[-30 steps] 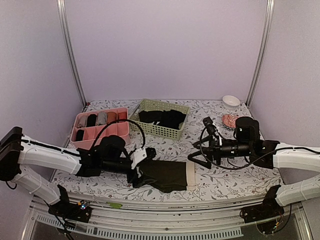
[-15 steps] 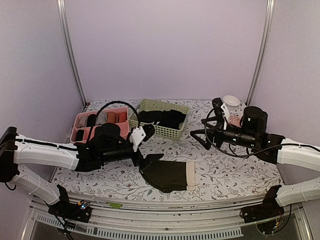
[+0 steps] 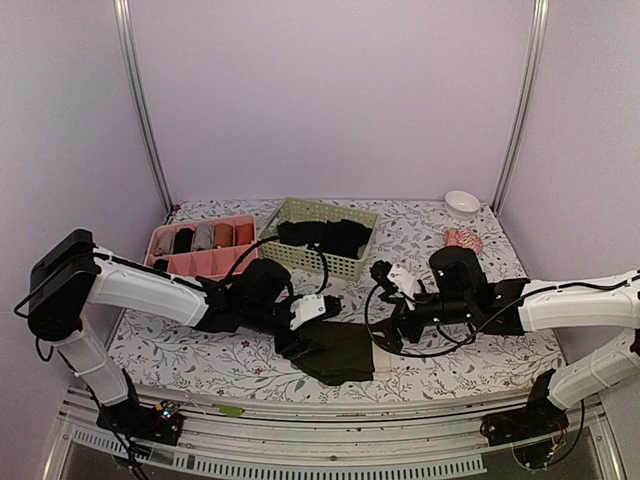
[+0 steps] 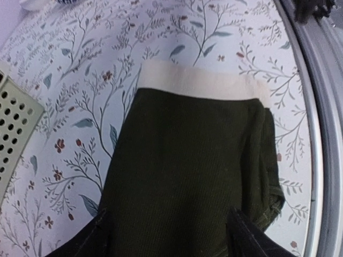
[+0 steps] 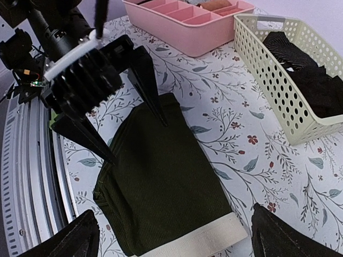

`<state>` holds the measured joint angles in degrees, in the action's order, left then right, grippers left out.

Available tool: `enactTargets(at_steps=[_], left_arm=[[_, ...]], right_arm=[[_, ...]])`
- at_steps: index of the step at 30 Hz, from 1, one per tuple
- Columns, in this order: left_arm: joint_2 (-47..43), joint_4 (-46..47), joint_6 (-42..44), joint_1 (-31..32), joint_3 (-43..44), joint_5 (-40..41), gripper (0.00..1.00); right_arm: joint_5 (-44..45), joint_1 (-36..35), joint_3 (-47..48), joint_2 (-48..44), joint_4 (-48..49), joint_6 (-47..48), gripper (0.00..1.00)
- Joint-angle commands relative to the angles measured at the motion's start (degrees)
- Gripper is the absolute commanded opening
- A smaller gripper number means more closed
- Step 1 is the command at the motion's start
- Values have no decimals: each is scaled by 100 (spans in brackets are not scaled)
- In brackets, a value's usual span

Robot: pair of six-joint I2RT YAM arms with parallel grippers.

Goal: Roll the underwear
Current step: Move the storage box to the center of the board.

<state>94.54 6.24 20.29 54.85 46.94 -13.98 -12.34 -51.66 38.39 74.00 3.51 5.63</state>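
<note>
Left end effector (image 3: 298, 336) and right end effector (image 3: 383, 326) flank the underwear (image 3: 340, 351).

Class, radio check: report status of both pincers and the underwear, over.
Left pincer open, straddling dark end. Right pincer open at waistband end. Underwear flat, unrolled. Nothing lies on it.

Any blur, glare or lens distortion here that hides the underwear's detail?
Top external: even, glare-free light, but the underwear reads as a near-black patch. Left wrist: its weave and cream waistband are slightly blurred; the table's edge rail bows from lens distortion. Right wrist: the left gripper is crisp; the right gripper shows only as soft, dark fingers in the bottom corners.
</note>
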Motion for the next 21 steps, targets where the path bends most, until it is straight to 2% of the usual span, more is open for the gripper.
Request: enactTargets(at_steps=[1,10,13,16,21], left_arm=[[545,-1136,260,-129,605,253,67],[1084,-1883,450,-282,856,880,61],[1155,-2402,516,-396,870,735,56],[1000,-2536,579,-606,753,520,49],[715,-2742,831,-898,411,420,46]], right_arm=[[33,-1,203,218,-196,164,99],[11,23,218,326,-240,278,99],[-75,25,269,376,-331,385,99],[-138,27,349,469,-429,518,99],[-340,25,344,542,-390,586,99]])
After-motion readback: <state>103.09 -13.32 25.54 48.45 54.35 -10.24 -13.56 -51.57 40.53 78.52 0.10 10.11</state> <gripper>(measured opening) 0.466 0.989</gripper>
